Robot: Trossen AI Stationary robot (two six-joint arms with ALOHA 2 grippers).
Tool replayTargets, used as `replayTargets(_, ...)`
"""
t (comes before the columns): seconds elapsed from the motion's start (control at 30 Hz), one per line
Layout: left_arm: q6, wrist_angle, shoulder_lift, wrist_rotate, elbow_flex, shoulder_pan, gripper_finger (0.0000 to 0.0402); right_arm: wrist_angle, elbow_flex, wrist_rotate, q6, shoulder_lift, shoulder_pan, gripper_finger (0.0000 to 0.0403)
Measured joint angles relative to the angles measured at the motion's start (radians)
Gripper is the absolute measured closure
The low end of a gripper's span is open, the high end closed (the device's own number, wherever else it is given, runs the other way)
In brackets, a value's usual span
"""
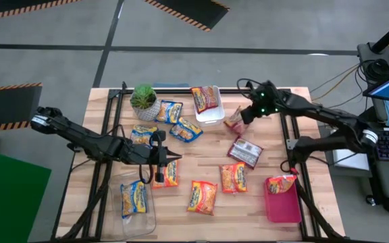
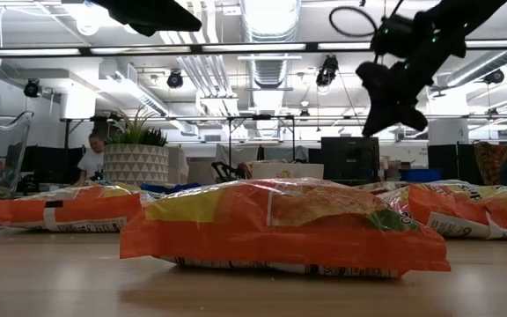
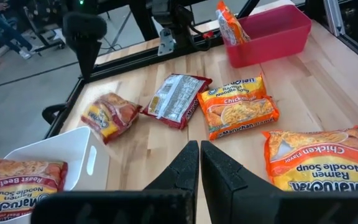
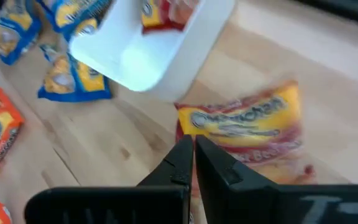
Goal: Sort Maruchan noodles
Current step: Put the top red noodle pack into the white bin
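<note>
Ramen packets lie flat on the wooden table (image 1: 316, 223). Blue ones (image 1: 186, 129) sit near the plant. Orange ones (image 1: 202, 197) are at the near middle. A maroon one (image 1: 244, 152) lies right of centre. A red packet (image 1: 234, 120) lies beside the white bin (image 1: 213, 115), which holds another red packet (image 1: 204, 98). My right gripper (image 4: 191, 152) is shut and hovers above the red packet (image 4: 247, 124), raised well off the table (image 2: 394, 88). My left gripper (image 3: 199, 155) is shut and hangs over the table's middle (image 1: 173, 158), holding nothing.
A red bin (image 1: 286, 209) at the near right holds an orange packet (image 1: 280, 182). A clear bin (image 1: 144, 219) at the near left holds a blue packet (image 1: 134, 198). A potted plant (image 1: 144, 100) stands at the far left. People show in the room beyond.
</note>
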Motion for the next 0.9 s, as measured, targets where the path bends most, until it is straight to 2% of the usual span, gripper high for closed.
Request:
replayTargets(0.27,0.028,0.000,0.000,-0.001,0.000,0.000,0.0402,-0.003,0.000,0.023,0.094,-0.047,0.057,0.0394)
replayTargets(0.57,0.059,0.004,0.000,-0.001,0.000,0.000,0.0402,-0.002,0.000,0.024,0.183,0.055,0.045,0.0382)
replayTargets(0.7,0.074,0.005,0.000,-0.001,0.000,0.001,0.0402,-0.004,0.000,0.024,0.191,0.112,0.013,0.0337)
replayTargets(0.9,0.074,0.005,0.000,-0.001,0.000,0.001,0.0402,-0.040,0.004,0.025,0.156,0.152,-0.073,0.0233)
